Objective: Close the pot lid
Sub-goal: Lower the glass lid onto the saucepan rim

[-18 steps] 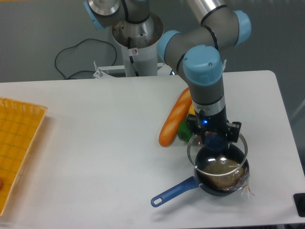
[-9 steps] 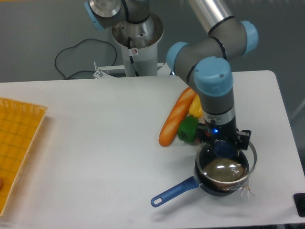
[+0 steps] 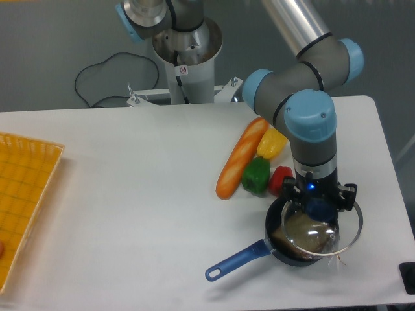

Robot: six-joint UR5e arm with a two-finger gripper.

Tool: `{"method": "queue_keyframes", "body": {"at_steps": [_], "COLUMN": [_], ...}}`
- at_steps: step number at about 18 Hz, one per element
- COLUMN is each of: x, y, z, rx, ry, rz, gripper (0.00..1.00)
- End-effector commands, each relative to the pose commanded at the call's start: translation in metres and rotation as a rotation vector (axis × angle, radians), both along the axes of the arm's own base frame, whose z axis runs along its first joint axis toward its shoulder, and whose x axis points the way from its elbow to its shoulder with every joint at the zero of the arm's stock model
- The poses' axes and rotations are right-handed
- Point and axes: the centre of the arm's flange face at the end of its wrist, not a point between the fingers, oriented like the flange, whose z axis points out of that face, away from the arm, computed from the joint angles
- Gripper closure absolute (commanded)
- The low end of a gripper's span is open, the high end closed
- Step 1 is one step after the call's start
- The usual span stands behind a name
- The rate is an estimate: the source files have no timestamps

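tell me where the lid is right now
The lid hangs in the tool by its knob, over the pot but offset right, near the table's front-right.

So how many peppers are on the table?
3. A yellow pepper lies beside the top of the orange carrot, a green pepper below it, and a red pepper right of the green. The arm could hide more.

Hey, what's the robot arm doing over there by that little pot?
The arm's tool is gripping the blue knob of the glass lid and holding it over the pot. The lid sits off-centre, overhanging the pot's right side, so the pot is not yet closed. The pot's blue handle points toward the front left. An orange vegetable and yellow, green and red peppers lie just behind the pot.
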Motion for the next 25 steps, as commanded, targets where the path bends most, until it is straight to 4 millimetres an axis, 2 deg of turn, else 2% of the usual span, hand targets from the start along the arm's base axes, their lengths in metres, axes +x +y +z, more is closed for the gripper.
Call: {"method": "queue_keyframes", "body": {"at_steps": [13, 25], "x": [-0.001, -0.001], "y": [0.005, 0.007], "z": [-0.015, -0.021], "rx": [0.015, 0.019], "ry": [0.001, 0.006], "rz": [0.019, 0.018], "gripper": [0.51, 0.5]}}
